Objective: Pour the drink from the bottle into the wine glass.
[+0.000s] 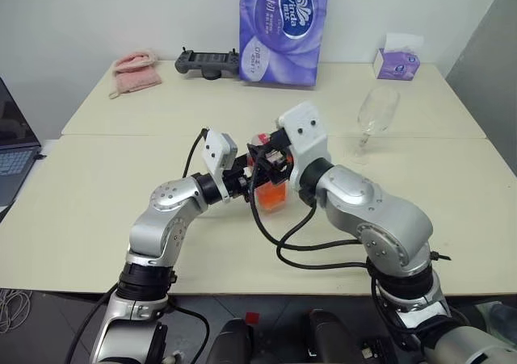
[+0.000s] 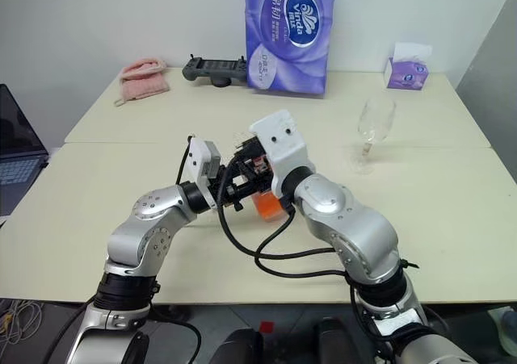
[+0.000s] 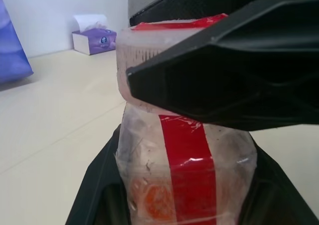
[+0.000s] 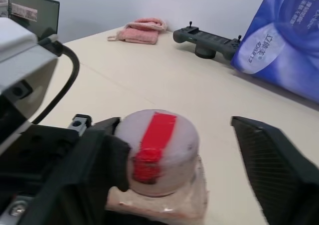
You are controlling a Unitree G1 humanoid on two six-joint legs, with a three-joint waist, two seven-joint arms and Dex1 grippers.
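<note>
Both grippers meet over the middle of the worktop [image 1: 97, 219]. From the head views, the left gripper [image 1: 252, 180] is clamped on the bottle [image 1: 273, 194], whose drink [image 1: 272, 198] glows orange low down, while the right gripper [image 1: 271, 156] sits at its top. The wine glass [image 1: 375, 122] stands well apart on the robot's right, with a purple tissue pack [image 1: 282, 27], a small tissue box [image 1: 397, 61], a pink cloth [image 1: 134, 69] and a black controller [image 1: 208, 61] along the far edge.

The left wrist view adds the grip up close: black fingers [image 3: 94, 195] pressed on the bottle's sides, red label strip running down it.

The right wrist view looks down on the pale cap [image 4: 158, 150] with its red strip; here the right gripper's jaws stand wide, one finger [image 4: 279, 165] clear of the cap.
</note>
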